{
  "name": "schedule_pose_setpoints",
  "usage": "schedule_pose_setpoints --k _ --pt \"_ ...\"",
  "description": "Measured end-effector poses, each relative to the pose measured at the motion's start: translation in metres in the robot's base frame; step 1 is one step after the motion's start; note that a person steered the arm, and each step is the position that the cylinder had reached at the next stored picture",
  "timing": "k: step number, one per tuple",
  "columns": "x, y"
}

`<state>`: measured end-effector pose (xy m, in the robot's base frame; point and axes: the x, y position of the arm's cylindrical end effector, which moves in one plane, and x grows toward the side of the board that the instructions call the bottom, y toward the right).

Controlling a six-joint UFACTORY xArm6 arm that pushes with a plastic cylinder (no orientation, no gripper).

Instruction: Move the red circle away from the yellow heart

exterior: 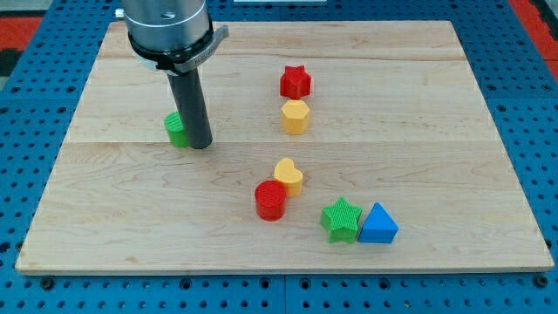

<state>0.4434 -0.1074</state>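
No claw shows, so I cannot tell; my tip (200,146), maybe touching the green block (175,129), sits well apart from the red circle (270,201) and yellow heart (289,175).

Red circle (270,200); yellow heart (289,175)

A pale wooden board (418,105) carries seven small blocks. A red star (296,82) sits just above a yellow hexagon (296,116), and a green block (176,129) lies at the left. Lower down, a red circle (270,201) touches a yellow heart (289,175), with a green star (340,220) beside a blue triangle (377,224).
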Motion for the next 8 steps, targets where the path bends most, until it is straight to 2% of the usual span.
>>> schedule_pose_setpoints --k 2,3,4,5,7,8 --pt "0.0 -0.005" --pt "0.022 -0.005" --pt "0.083 0.001" --pt "0.124 0.025" --pt "0.053 0.039" --pt "0.062 0.077"
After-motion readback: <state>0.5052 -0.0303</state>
